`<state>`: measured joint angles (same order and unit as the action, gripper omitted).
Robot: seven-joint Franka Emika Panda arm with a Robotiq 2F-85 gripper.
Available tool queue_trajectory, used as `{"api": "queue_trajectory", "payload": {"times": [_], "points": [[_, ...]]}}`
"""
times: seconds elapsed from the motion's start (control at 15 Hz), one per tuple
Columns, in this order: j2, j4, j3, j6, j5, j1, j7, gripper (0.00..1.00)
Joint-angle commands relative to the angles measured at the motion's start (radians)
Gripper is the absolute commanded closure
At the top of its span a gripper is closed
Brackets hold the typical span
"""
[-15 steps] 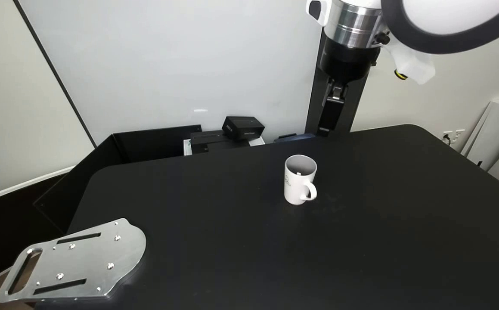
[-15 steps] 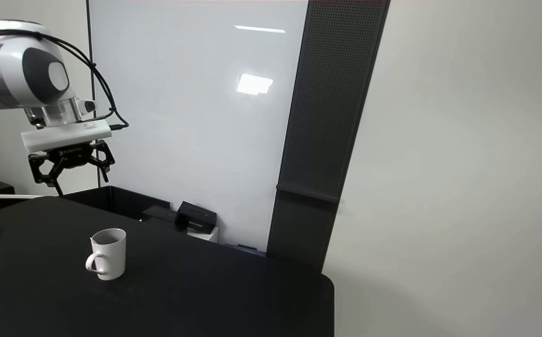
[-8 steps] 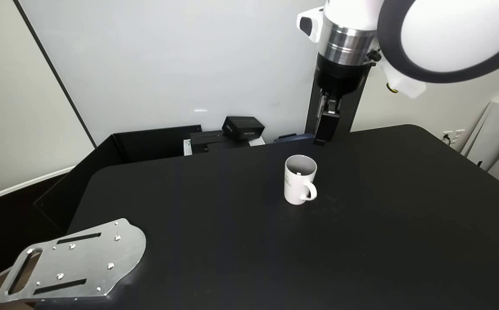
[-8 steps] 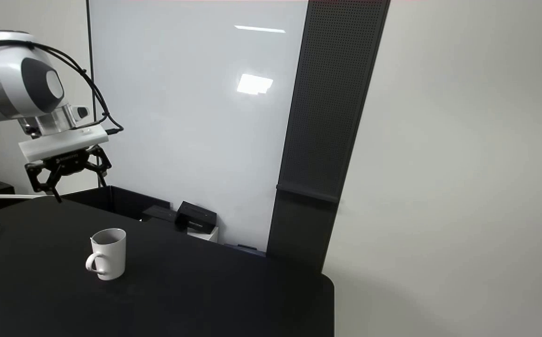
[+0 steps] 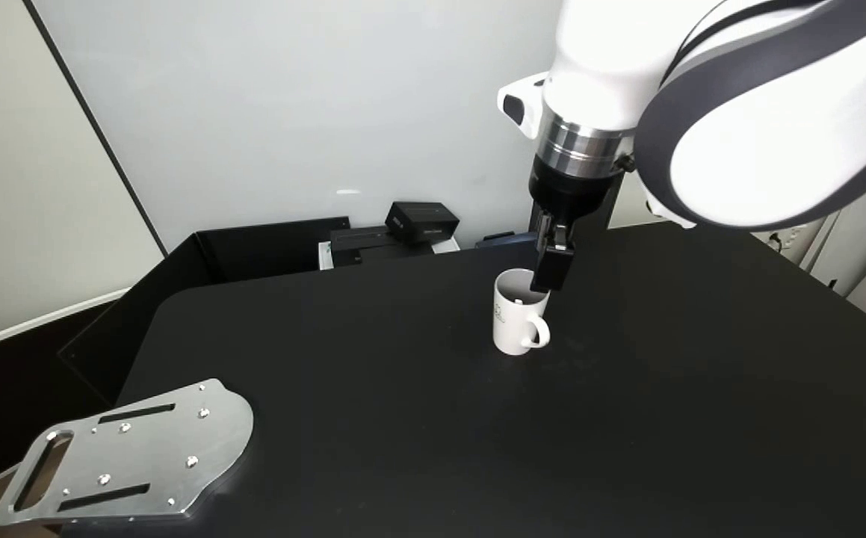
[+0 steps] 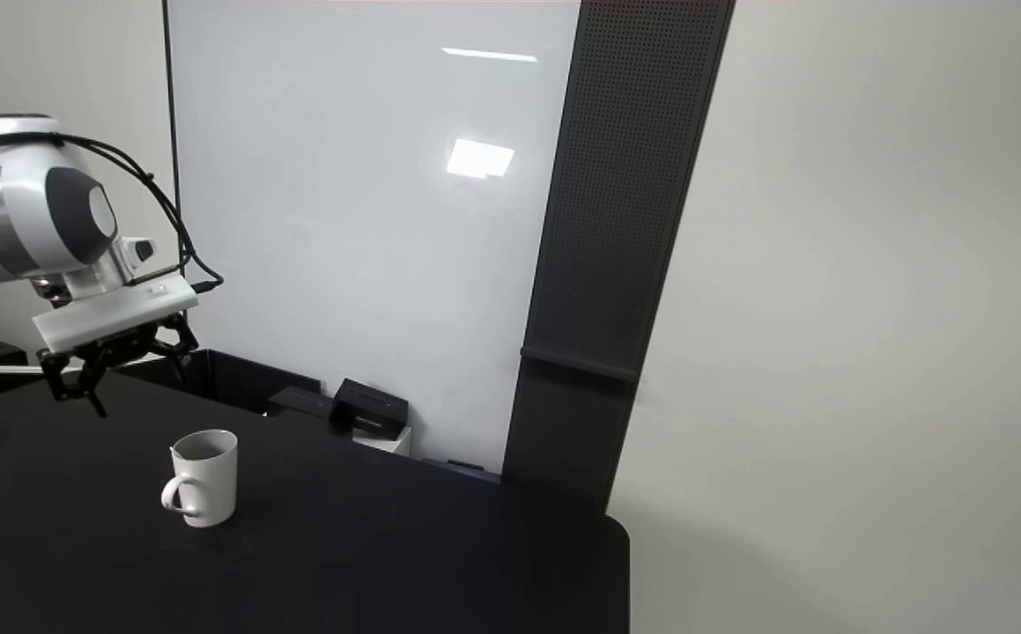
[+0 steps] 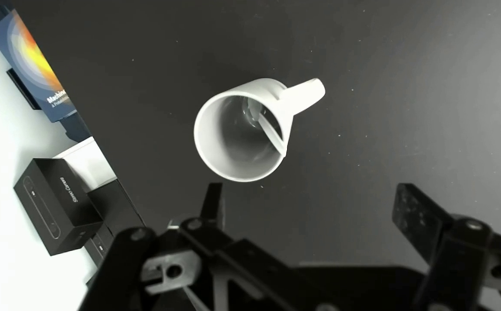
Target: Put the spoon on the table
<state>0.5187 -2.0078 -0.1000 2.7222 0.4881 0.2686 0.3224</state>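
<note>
The slender white spoon (image 7: 272, 134) leans inside the white mug (image 7: 210, 134), its handle end resting at the rim near the mug's handle. Only its tip (image 5: 518, 302) shows in an exterior view. The mug stands upright on the black table (image 5: 373, 418), also seen in both exterior views (image 5: 509, 323) (image 6: 215, 484). My gripper (image 7: 310, 190) is open and empty, fingers wide apart. It is above the table, with the mug ahead of the left finger in the wrist view. In an exterior view the gripper (image 5: 547, 284) overlaps the mug's rim; in an exterior view it (image 6: 140, 398) is up and left of the mug.
A grey slotted metal plate (image 5: 156, 448) lies at the table's corner, partly over the edge. Black boxes (image 5: 421, 222) sit beyond the table's far edge; one box (image 7: 55, 207) and a blue book (image 7: 30, 65) show in the wrist view.
The arm and gripper have moved down and toward the mug. The gripper stays open. The mug and spoon have not moved.
</note>
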Motion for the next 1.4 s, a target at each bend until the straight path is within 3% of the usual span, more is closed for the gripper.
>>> {"api": "queue_trajectory", "payload": {"times": [0.0,1.33], "points": [[0.025,0.013,0.037,0.024,0.046,0.028,-0.039,0.0],[0.178,0.102,0.103,0.088,0.07,0.086,-0.045,0.0]]}}
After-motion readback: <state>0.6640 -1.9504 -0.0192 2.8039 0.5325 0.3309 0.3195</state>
